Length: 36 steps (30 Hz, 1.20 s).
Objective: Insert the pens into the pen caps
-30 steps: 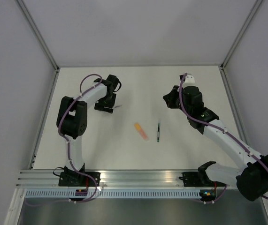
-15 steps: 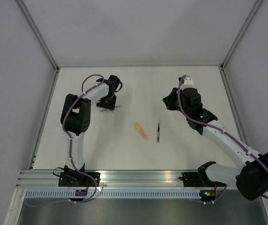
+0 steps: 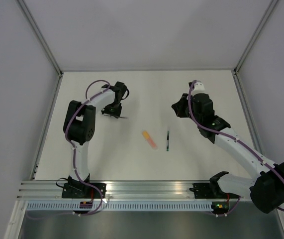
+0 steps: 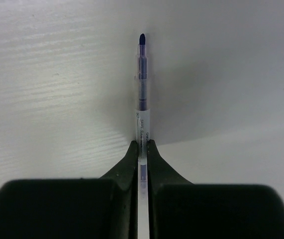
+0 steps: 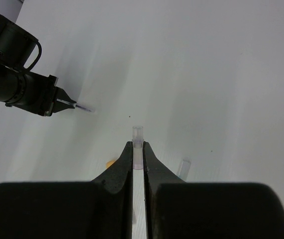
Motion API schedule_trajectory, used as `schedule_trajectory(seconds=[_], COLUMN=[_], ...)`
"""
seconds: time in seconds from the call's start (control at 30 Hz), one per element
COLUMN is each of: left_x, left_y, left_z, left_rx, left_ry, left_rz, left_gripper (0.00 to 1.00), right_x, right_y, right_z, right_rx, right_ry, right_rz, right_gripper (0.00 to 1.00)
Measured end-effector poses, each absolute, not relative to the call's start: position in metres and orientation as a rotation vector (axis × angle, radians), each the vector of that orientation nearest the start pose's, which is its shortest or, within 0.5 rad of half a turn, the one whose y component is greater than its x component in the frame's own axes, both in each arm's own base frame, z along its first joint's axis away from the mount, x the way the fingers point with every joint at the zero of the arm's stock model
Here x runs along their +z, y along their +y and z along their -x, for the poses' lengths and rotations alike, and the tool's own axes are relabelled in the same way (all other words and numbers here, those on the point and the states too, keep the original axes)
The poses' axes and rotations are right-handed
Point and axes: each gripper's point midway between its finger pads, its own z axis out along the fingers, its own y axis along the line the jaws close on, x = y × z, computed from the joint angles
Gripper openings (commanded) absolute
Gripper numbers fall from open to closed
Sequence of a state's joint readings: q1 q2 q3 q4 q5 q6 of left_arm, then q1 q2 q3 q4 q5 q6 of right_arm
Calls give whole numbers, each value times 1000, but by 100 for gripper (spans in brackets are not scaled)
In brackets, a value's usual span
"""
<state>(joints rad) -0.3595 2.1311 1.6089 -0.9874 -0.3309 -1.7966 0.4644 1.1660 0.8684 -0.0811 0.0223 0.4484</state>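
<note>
My left gripper [image 4: 142,145] is shut on the thin silver-grey pen [image 4: 142,94], whose dark blue tip points away over the table. From above, that gripper [image 3: 114,113] sits at the back left, with the pen's rear end poking out to the right. My right gripper [image 5: 138,147] is shut on a small clear grey pen cap [image 5: 138,135], held above the table at the back right [image 3: 176,108]. The pink-orange marker [image 3: 149,140] and the dark green pen [image 3: 167,141] lie side by side mid-table. A second pale cap [image 5: 183,169] lies beside the right fingers.
The white table [image 3: 206,159] is fenced by metal posts and pale walls on three sides. The right wrist view shows the left gripper [image 5: 52,102] with the pen's rear end sticking out, and a bit of orange [image 5: 111,162] beside my left finger.
The left gripper has closed on the silver-grey pen and shifted slightly at the back left. The right arm has hardly moved and keeps the cap.
</note>
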Motion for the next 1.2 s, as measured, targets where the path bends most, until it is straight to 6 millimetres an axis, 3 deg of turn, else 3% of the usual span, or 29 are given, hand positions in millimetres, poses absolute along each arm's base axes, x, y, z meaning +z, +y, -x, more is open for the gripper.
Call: schedule_trajectory(seconds=[0.2,0.4,0.63,0.77,0.9,0.97,1.07,1.2], left_x=[16,32,81,83,93,108,147,180], left_y=[-120,-132,-188,-224,-256,-271,-293,-292], left_z=[-386,-366,-347,-317,-274,-257,-238,-219], left_rx=[132,-94,-424,-666,-889,-960,-1078,-1185], left_ry=[2217,2371,2400,2415,2360,2311,2166,1987], left_rz=[1642,1248,690,354,72,-51,-198,-253], left_gripper=[2,2,2,2,2,2,2,2], right_x=[217,219,221,226,223,221,221,244], right_y=[193,199,205,218,230,234,235,231], right_z=[-336,-333,-330,-326,-319,-315,-306,-292], right_rx=[624,660,700,789,893,939,992,1047], right_ry=[1992,1990,1981,1940,1907,1886,1842,1719], right_rz=[33,60,90,130,153,155,151,147], right_gripper=[0,0,0,0,0,0,0,0])
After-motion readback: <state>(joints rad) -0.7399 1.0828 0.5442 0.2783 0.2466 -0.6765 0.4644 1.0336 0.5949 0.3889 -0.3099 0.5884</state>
